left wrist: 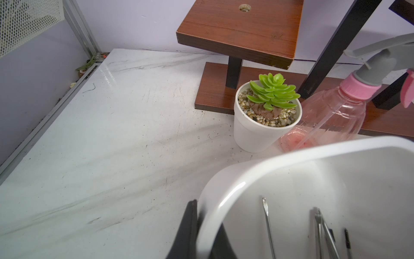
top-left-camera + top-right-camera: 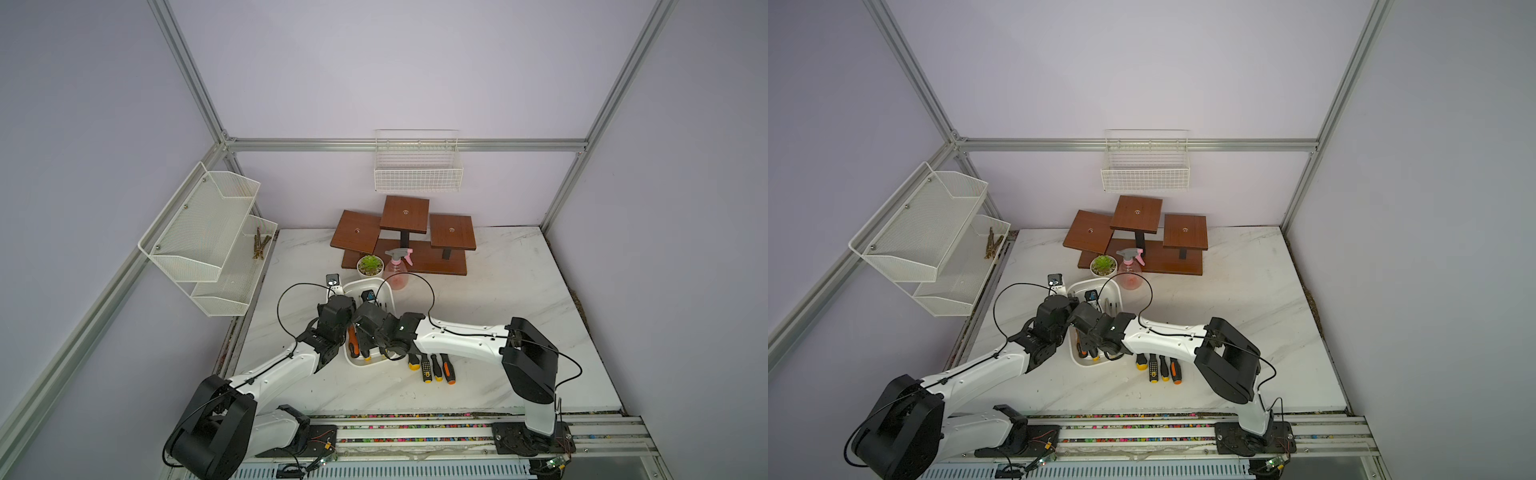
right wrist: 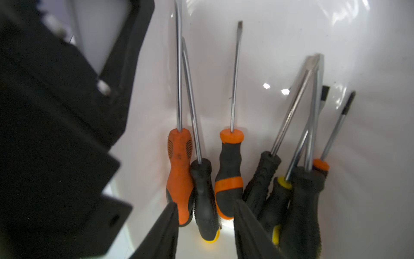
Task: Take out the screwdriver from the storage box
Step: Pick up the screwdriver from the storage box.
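The white storage box (image 2: 365,283) (image 2: 1096,283) lies at mid-table between my two arms. My left gripper (image 1: 207,224) (image 2: 340,294) is shut on the box's rim (image 1: 291,154), one finger outside and one inside. Several screwdrivers lie in the box with their handles at its near end: an orange one (image 3: 180,168), a black one with a yellow butt (image 3: 205,201) and a black-and-orange one (image 3: 229,179). My right gripper (image 3: 205,203) (image 2: 362,347) hangs open just over these handle ends, its fingers (image 3: 165,231) on either side of the black one and holding nothing.
Several screwdrivers (image 2: 432,368) (image 2: 1158,368) lie side by side on the marble table right of the box. Behind the box stand a potted succulent (image 1: 266,116) (image 2: 370,266), a pink spray bottle (image 1: 331,116) (image 2: 397,270) and a wooden tiered stand (image 2: 405,232). Mesh shelves (image 2: 208,237) hang left, a wire basket (image 2: 417,166) on the back wall.
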`<state>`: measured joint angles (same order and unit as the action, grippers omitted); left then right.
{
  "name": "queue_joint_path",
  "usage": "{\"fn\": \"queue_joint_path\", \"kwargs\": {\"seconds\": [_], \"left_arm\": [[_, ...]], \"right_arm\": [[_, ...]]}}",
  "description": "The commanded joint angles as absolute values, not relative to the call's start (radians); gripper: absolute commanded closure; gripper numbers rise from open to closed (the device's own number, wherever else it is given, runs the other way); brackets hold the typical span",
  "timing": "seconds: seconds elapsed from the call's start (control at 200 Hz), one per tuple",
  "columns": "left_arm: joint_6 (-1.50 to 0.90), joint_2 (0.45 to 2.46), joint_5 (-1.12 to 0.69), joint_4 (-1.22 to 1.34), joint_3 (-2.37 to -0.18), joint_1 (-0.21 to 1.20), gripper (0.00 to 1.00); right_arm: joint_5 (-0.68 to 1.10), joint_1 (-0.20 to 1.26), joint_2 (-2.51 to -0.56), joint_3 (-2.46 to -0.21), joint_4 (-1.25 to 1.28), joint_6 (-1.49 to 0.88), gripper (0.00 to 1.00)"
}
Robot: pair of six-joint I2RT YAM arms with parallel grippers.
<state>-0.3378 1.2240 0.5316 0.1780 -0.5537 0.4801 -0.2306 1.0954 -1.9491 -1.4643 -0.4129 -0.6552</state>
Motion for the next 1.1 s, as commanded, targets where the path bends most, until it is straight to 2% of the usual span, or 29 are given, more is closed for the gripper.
{"fn": "queue_joint_path", "kwargs": {"seconds": [0.0, 1.095], "left_arm": [[-0.328, 1.211, 0.541, 0.227, -0.578, 0.485, 1.0], [-0.332, 1.226, 0.543, 0.219, -0.589, 0.485, 1.0]], "right_arm": [[-0.256, 1.07, -1.956, -1.481, -0.419, -0.637, 0.55], [-0.206, 1.022, -2.04, -1.511, -0.357, -0.612, 0.59]]}}
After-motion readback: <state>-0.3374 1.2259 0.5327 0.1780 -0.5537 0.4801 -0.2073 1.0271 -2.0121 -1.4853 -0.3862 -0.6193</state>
